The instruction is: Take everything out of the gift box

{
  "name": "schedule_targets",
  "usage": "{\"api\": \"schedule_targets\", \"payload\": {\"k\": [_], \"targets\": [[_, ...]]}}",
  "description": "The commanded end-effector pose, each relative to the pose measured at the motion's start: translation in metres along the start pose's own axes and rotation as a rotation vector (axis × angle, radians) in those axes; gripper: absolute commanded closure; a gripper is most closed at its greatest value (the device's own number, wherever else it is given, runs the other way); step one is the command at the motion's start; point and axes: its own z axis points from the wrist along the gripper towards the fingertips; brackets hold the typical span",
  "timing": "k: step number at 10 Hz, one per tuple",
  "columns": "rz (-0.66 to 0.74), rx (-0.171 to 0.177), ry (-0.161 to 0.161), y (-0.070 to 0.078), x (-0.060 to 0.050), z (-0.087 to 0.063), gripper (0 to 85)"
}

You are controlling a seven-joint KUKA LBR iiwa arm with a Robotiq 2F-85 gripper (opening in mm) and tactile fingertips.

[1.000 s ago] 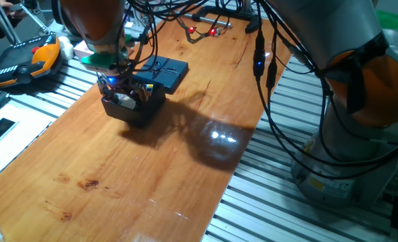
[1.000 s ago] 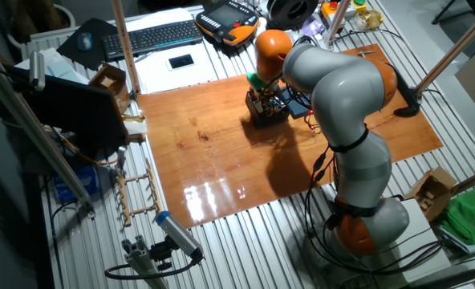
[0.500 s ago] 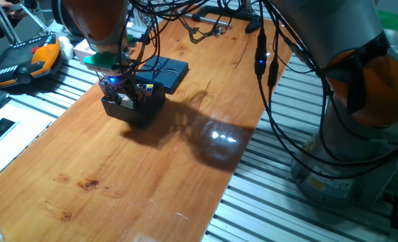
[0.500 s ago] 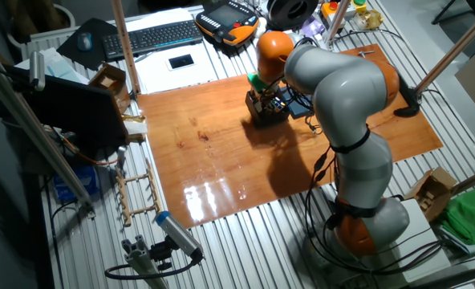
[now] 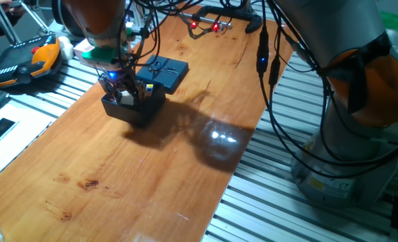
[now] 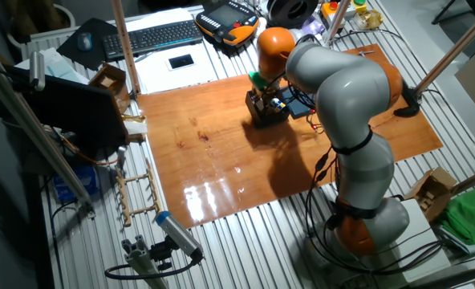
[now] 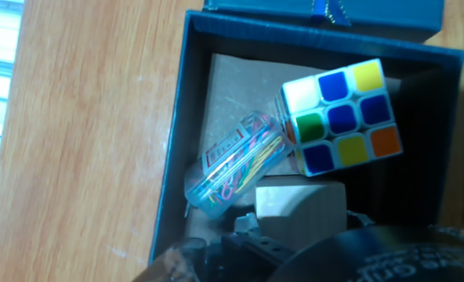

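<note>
The first pick is judged in hand: the gripper (image 5: 122,91) is lowered into the gift box (image 5: 133,107), closed on the beige cube; the beige cube (image 7: 301,205) must next be lifted out.

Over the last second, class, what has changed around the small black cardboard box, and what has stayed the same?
The gripper, down in the small black cardboard gift box, has risen slightly; it holds the beige cube. The box, its flat dark blue lid and the multicoloured puzzle cube inside have stayed put.
</note>
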Motion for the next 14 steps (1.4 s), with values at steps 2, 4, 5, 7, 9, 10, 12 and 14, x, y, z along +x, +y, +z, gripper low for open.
{"api": "schedule_targets", "payload": {"k": [2,4,5,7,9,10,12,14], "targets": [[0.007,0.007,0.003,-0.002,-0.001,-0.017,84.0],[0.004,0.001,0.005,-0.004,0.000,-0.030,84.0],[0.002,0.000,0.008,-0.004,0.001,-0.038,84.0],[0.020,0.000,0.034,-0.005,0.005,-0.057,84.0],[0.055,0.010,0.025,-0.005,0.019,-0.070,84.0],[0.070,0.006,0.021,-0.008,0.026,-0.068,84.0],[0.122,0.009,0.018,-0.014,0.039,-0.062,84.0],[0.151,0.016,0.020,-0.016,0.043,-0.061,84.0]]}}
